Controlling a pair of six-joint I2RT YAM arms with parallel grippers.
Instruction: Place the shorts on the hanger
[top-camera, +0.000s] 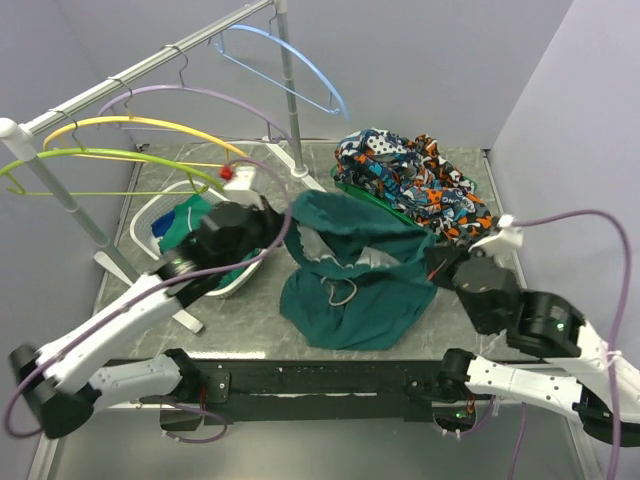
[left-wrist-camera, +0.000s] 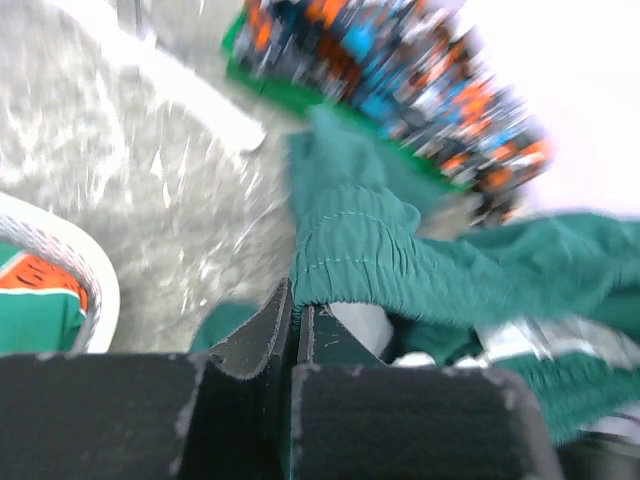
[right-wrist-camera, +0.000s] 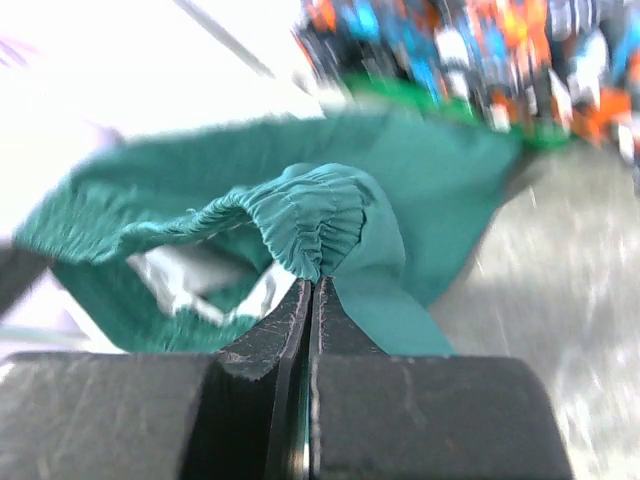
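The dark teal-green shorts (top-camera: 355, 275) are stretched between my two grippers above the table's middle, waistband up and legs hanging down to the tabletop. My left gripper (top-camera: 272, 222) is shut on the left end of the elastic waistband (left-wrist-camera: 350, 255). My right gripper (top-camera: 437, 266) is shut on the right end of the waistband (right-wrist-camera: 315, 225). A pale drawstring (top-camera: 343, 292) dangles at the front of the shorts. The light-blue hanger (top-camera: 290, 62) hangs by its metal hook at the far end of the rail, above and behind the shorts.
A purple hanger (top-camera: 200, 98), a yellow hanger (top-camera: 150, 125) and a green hanger (top-camera: 110, 158) hang on the slanted rail (top-camera: 150, 65). A white basket (top-camera: 150, 225) with a green garment stands at left. Orange-blue patterned clothes (top-camera: 415, 180) lie at back right.
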